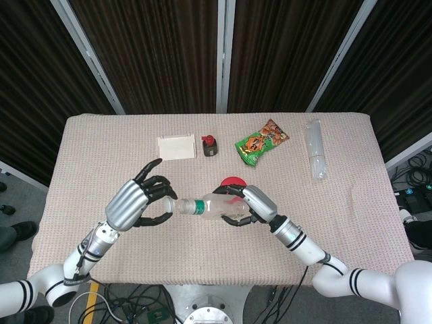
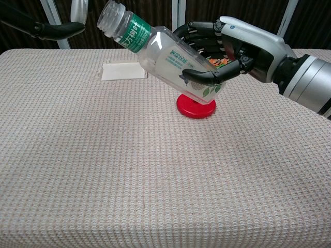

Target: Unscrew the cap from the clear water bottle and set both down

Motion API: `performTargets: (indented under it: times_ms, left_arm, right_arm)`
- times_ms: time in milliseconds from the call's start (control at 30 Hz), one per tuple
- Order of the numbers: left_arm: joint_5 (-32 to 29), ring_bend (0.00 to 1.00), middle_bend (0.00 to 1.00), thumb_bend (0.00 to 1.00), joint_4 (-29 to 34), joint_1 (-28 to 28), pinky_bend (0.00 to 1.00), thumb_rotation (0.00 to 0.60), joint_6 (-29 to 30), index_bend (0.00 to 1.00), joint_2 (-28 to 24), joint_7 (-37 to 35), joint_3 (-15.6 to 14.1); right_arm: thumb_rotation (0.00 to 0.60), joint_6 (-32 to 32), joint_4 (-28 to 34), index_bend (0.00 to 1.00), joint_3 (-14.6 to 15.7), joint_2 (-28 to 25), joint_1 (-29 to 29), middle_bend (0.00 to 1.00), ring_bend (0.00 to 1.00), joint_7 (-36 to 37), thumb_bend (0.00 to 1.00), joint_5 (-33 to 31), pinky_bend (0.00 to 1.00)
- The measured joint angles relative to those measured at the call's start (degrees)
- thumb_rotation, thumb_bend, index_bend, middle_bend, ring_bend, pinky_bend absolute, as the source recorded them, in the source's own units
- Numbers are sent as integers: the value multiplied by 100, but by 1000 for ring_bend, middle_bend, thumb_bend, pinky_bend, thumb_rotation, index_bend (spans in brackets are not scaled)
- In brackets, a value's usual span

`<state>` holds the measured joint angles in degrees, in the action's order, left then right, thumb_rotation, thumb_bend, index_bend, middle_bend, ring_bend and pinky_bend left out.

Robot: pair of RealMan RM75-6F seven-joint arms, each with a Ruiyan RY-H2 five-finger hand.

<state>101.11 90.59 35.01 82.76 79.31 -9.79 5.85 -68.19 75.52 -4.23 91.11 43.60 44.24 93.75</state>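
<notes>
My right hand (image 1: 253, 204) grips the clear water bottle (image 1: 212, 206) by its body and holds it tilted above the table, neck toward my left. In the chest view the bottle (image 2: 168, 59), with its green label, hangs over a red disc (image 2: 196, 108), and its threaded mouth looks bare. My left hand (image 1: 137, 201) curls its fingers and thumb right at the neck end. A small pale round piece, seemingly the cap (image 2: 78, 10), sits at a left fingertip (image 2: 57, 30), a short gap from the mouth.
On the cloth-covered table (image 1: 101, 148) lie a white card (image 1: 177, 147), a small black and red item (image 1: 208, 145), a green snack bag (image 1: 261, 142) and a clear plastic sleeve (image 1: 314, 148), all along the far side. The red disc (image 1: 231, 181) sits behind the bottle.
</notes>
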Motion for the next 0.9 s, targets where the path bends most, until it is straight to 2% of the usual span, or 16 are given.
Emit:
performTargets:
  times_ms: [267,467,600,733,800,900]
  left_arm:
    - [-323,332,534,391,-405,-129,40,600,-132,477,-73,57,-49]
    - [-699,332,525,395,-720,-169,26,600,-767,467,-86,740,-204]
    - [-1071,332,504,398,-802,-120,22,600,-1530,455,-40,1356,-329]
    - [-1479,327,444,397,-808,-2,22,600,-2276,401,30,1819,-409]
    - [-1692,298,395,390,-809,67,22,600,-2544,351,93,2087,-429]
    - [-1984,223,291,322,-784,132,21,600,-2789,258,151,2399,-438]
  right_arm:
    - [600,26,31,548,117,-381,-155,454,318,-304,435,-58,433]
    - [600,43,224,548,234,-872,-338,452,317,-798,435,-120,432]
    - [600,80,402,548,271,-1151,-427,451,317,-1265,435,-177,433]
    - [600,133,667,548,269,-1442,-523,451,317,-1713,436,-299,433]
    - [600,190,752,548,269,-1525,-557,448,317,-1911,437,-362,433]
    - [600,315,792,551,289,-1557,-588,442,317,-2202,437,-444,433]
